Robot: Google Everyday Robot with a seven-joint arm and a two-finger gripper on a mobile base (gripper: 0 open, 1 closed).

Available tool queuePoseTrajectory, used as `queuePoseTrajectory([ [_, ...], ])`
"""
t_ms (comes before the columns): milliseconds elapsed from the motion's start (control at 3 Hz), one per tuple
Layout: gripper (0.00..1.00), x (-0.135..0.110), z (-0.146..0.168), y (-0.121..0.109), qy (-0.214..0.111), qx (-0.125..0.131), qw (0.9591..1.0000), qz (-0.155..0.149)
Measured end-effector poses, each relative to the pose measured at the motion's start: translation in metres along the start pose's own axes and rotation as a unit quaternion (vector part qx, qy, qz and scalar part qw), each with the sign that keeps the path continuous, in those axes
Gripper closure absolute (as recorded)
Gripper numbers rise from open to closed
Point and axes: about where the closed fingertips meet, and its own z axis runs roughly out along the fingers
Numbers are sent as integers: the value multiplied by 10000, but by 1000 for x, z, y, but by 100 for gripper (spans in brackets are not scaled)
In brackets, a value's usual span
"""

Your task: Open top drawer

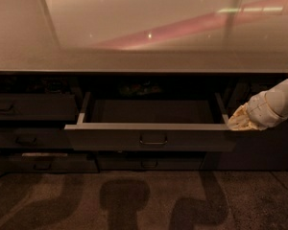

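Top drawer (110, 139) stood pulled out toward the near side from under the long countertop (134, 59), about the middle of the cabinet run. Its long axis ran left to right, parallel to the counter's edge, and its flat dark grey front faced near. A small loop handle (153, 140) sat at the centre of that front. Behind the front, the shallow grey interior lay open to view, with the two side walls running back into the dark of the cabinet.

The gripper (241, 120) was at the right end of the drawer, just beside the front's upper right corner; I could not tell whether it touched the drawer, and whether it gripped anything I could not make out either. The pale arm (278, 103) reached in from the right edge.

To the left, narrower drawer fronts (31, 107) sat pushed in, one above another. A lower drawer front (149, 163) showed beneath the pulled-out one. Dark shadows lay across the floor (144, 200) on the near side. The countertop carried soft pinkish reflections.
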Motion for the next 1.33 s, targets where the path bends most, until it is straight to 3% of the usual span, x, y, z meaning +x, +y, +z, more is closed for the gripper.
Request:
queuePoseTrajectory([
  [333, 100, -5, -2, 4, -1041, -89, 9942, -257],
  [667, 100, -13, -14, 4, -1280, -171, 9906, -456],
  [1000, 100, -8, -2, 1, -1294, -293, 9906, -324],
  [1333, 100, 1, 0, -22, -1184, -437, 9920, 5],
])
